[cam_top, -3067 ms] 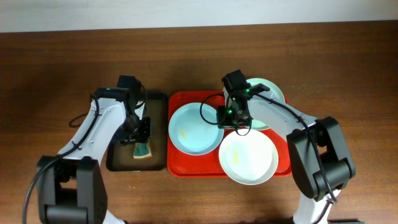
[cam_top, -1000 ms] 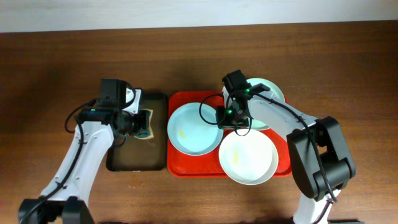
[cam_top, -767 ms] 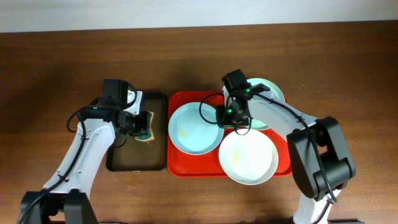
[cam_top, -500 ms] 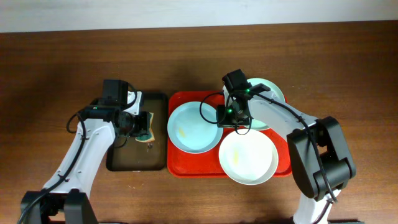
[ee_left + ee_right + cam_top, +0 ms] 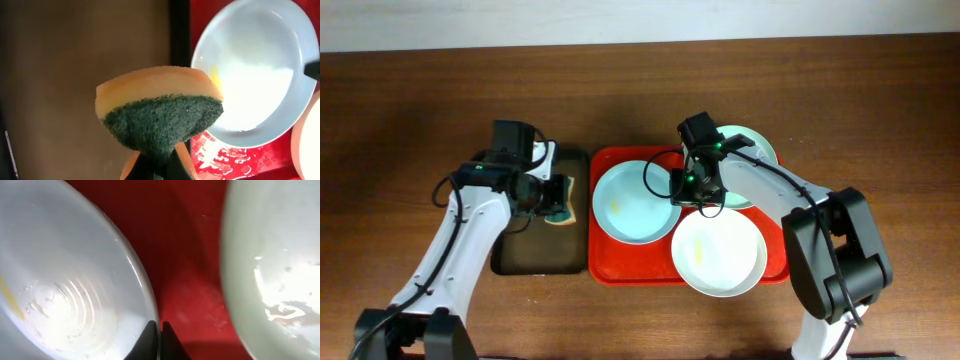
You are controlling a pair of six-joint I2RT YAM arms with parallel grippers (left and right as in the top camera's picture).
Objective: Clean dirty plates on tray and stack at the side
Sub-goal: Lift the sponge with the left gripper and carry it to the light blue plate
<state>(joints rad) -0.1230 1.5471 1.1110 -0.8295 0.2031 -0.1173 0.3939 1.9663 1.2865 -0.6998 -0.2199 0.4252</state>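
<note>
While the left gripper [image 5: 157, 167] clamps one sponge [image 5: 160, 107] above one black tray [image 5: 535, 255], the right gripper [image 5: 160, 330] pinches the rim of the blue plate [image 5: 630, 205]. One red tray [image 5: 605, 270] holds three plates: blue beside the sponge, green plate [image 5: 760, 150] behind the right gripper, white plate [image 5: 720, 252] in front.

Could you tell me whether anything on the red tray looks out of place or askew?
The white plate sticks out past the near rim of the red tray, and the pale green plate overhangs its far right corner. The pale blue plate carries a yellow smear.
</note>
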